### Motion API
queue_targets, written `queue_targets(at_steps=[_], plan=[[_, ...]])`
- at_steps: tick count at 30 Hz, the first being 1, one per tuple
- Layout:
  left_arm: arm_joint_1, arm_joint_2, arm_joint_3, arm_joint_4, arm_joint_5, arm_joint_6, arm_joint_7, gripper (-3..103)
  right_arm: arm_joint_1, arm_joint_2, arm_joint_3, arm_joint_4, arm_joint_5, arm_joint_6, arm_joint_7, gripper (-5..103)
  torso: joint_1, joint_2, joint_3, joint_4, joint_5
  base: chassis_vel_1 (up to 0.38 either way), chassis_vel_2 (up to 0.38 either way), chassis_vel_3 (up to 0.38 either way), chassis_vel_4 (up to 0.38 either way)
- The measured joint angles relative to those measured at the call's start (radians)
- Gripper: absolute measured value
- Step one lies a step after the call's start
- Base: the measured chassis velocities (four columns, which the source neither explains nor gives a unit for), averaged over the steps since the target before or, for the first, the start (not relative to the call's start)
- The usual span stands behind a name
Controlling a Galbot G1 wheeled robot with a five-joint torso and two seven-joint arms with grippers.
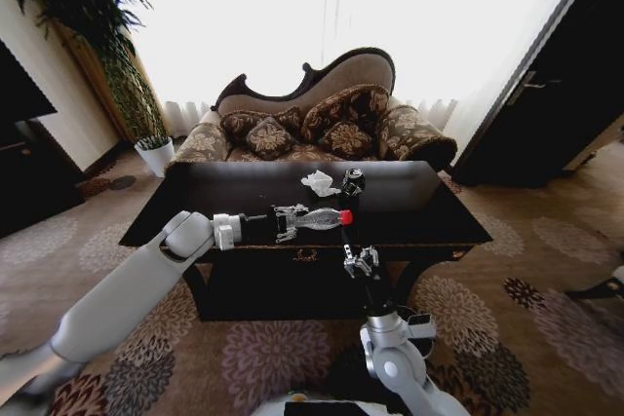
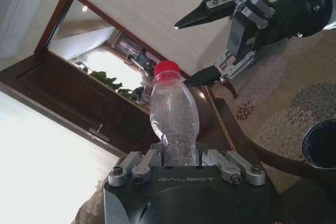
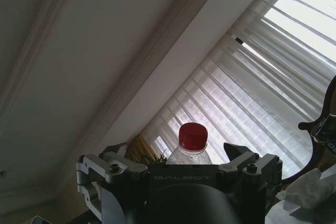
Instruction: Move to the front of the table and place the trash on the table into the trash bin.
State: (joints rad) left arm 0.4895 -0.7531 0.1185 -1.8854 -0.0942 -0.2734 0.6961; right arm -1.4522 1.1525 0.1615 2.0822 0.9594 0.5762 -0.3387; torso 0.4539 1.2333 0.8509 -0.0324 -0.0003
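Jaws first: your left gripper is pinching the base of the clear bottle, while your right gripper has its fingers spread with nothing between them. From the head camera, you see the left arm reaching in from the left over the dark table, holding the bottle lying sideways just above the front part of the tabletop, red cap pointing toward the right arm. Your right gripper is raised at the table's front edge, just below and beside the cap. Behind the bottle, a crumpled white tissue and a dark can rest near each other on the table. From the left wrist camera, the bottle rises out of the left gripper, and the right gripper hangs open close to the cap; a dark round rim, perhaps the trash bin, sits at the frame's edge. From the right wrist camera, the red cap pokes up between the spread fingers, and the tissue lies to one side.
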Motion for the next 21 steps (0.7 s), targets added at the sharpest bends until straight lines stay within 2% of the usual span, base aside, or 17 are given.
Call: queue_targets(at_steps=[5, 14, 21], plan=[[-0.087, -0.03, 0.084, 0.03, 0.0, 0.001, -0.001, 28, 0.01, 0.011, -0.023, -0.016, -0.06, 0.001, 0.011, 100, 0.0, 0.0, 0.0, -0.0001, 0.0002, 0.0, 0.0, 0.0, 0.0], [-0.109, -0.064, 0.148, 0.042, 0.013, 0.003, -0.01, 28, 0.037, 0.015, -0.049, -0.053, -0.111, -0.001, 0.055, 100, 0.0, 0.0, 0.0, -0.0001, 0.0001, 0.0, 0.0, 0.0, 0.0], [-0.091, -0.074, 0.175, 0.04, 0.035, 0.001, -0.011, 28, 0.051, 0.012, -0.056, -0.071, -0.116, -0.005, 0.069, 100, 0.0, 0.0, 0.0, 0.0, 0.0001, 0.0, 0.0, 0.0, 0.0]])
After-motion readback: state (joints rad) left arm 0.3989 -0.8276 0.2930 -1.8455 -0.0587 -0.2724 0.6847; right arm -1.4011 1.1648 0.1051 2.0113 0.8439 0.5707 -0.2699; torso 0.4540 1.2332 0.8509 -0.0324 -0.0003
